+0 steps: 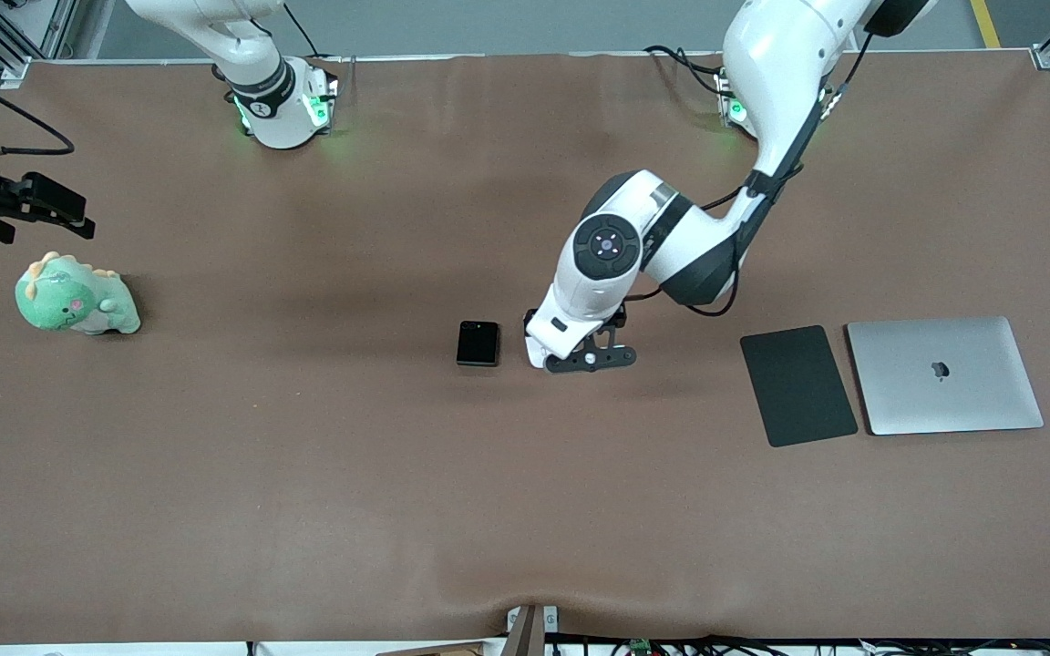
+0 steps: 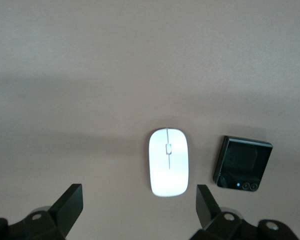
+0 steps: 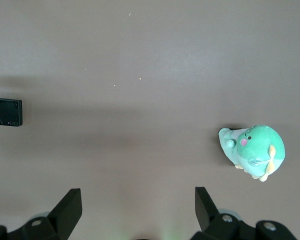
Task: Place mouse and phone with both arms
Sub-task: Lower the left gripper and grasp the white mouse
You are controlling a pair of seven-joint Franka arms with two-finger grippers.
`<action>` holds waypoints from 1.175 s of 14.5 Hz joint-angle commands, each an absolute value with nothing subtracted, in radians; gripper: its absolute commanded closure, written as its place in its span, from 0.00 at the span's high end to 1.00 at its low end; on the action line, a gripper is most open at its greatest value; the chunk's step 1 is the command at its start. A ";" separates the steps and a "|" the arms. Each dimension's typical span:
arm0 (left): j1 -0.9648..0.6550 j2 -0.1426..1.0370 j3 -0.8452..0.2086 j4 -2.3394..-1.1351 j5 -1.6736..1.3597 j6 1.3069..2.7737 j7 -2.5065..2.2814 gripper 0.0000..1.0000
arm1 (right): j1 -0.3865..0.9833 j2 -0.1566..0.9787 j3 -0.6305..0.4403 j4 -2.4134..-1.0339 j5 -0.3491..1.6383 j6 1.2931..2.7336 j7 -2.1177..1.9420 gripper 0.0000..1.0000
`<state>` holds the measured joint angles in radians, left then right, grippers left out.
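Nearest the front camera, toward the left arm's end, lie a dark pad (image 1: 798, 385) and a closed laptop (image 1: 944, 375). A little farther, mid-table, is the phone (image 1: 478, 343), flat, with the mouse (image 2: 168, 162) just beside it and apart. In the front view the left gripper (image 1: 581, 357) hides the mouse. It hovers over it with its pincer spread wide.

We judge the mouse light, rigid and slick on its domed shell, so we would pinch it low across its narrow flanks. Its long axis runs roughly near to far and parallel to the phone's side. The wheel end points away from the phone's lens edge. The phone looks thin, stiff and scratch-prone; its side edges are the place to take it.

Farther off, toward the right arm's end, sits a plush (image 1: 77, 298). The right gripper (image 1: 33, 205) waits above the table near it, also spread wide.
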<state>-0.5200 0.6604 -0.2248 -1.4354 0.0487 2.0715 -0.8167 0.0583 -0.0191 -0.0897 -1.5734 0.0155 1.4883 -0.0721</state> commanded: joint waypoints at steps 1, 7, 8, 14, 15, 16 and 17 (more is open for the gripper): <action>-0.551 0.715 -0.213 -1.397 0.097 2.111 -0.860 1.00 | 0.072 -0.041 -0.098 -1.595 0.008 1.493 -0.074 1.00; -0.591 0.788 -0.213 -1.397 0.141 2.183 -0.966 1.00 | 0.072 -0.041 -0.098 -1.595 0.008 1.494 -0.074 1.00; -0.601 0.801 -0.215 -1.397 0.159 2.192 -0.991 1.00 | 0.072 -0.041 -0.098 -1.595 0.008 1.493 -0.072 1.00; -0.615 0.847 -0.213 -1.399 0.205 2.229 -1.017 1.00 | 0.071 -0.041 -0.098 -1.595 0.008 1.494 -0.072 1.00; -0.615 0.859 -0.213 -1.399 0.206 2.240 -1.028 1.00 | 0.072 -0.038 -0.098 -1.594 0.009 1.502 -0.078 1.00; -0.615 0.864 -0.213 -1.399 0.206 2.250 -1.034 1.00 | 0.074 -0.035 -0.098 -1.586 0.014 1.502 -0.078 1.00; -0.617 0.870 -0.213 -1.399 0.206 2.258 -1.037 1.00 | 0.078 -0.029 -0.098 -1.579 0.014 1.502 -0.078 1.00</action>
<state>-0.6035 0.8416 -0.2190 -1.4275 0.1708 2.2372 -0.9938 0.0590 -0.0191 -0.0895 -1.5742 0.0159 1.4938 -0.0721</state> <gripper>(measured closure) 0.000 0.000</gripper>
